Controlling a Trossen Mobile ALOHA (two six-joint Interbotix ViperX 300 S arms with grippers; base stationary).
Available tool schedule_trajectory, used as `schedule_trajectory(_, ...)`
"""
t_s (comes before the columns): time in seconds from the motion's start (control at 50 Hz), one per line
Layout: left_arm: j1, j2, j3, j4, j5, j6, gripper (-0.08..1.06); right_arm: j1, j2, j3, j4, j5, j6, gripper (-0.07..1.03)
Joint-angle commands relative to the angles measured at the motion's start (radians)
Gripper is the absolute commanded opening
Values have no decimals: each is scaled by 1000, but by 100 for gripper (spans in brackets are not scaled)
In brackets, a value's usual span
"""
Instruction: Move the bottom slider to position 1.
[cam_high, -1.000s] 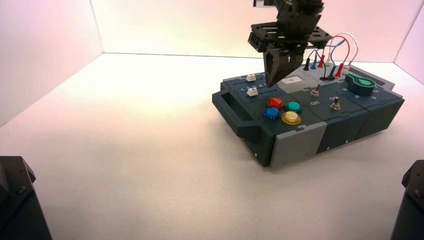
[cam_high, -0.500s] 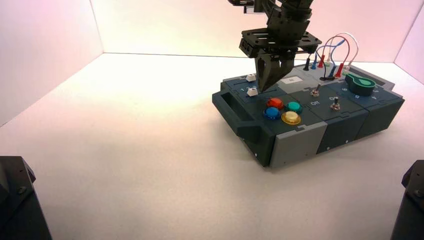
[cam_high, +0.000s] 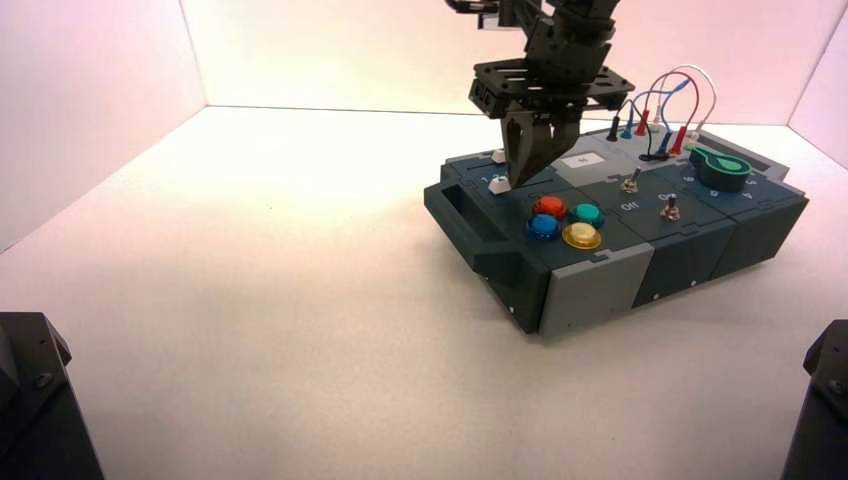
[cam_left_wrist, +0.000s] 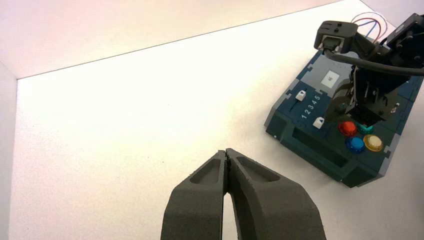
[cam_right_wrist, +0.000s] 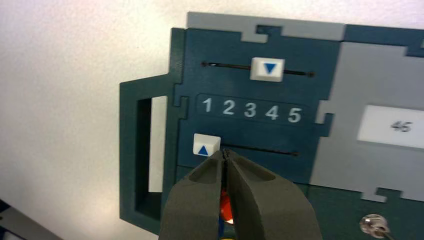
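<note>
The right gripper (cam_right_wrist: 225, 154), fingers pressed together, is at the bottom slider (cam_right_wrist: 206, 144) on the box's (cam_right_wrist: 172, 55) left part — the push looks all but done. Next, probably, a check that it is fully home, then a lift clear. The slider is a white block with a blue triangle, below the 1 (cam_right_wrist: 207, 104). The left gripper (cam_left_wrist: 226, 152) waits, closed, over the table (cam_left_wrist: 125, 150).

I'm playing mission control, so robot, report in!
Right gripper: fingers shut, at the bottom slider. Slider: at position 1. Left gripper: idle off the box's left, fingers shut. Nothing seen blocking.
</note>
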Motion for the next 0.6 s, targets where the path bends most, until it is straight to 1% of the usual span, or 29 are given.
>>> schedule_trajectory(0.02, 2, 5, -15, -3, -8, -5, -3, 18, -2, -26, 15, 0, 2, -2)
schedule_trajectory(0.48, 3, 3, -14, -2, -6, -5, -3, 18, -20, -26, 15, -6, 0, -2)
schedule_trajectory(0.6, 3, 3, -14, -3, -6, -5, -3, 21, -28, -25, 23, -6, 0, -2)
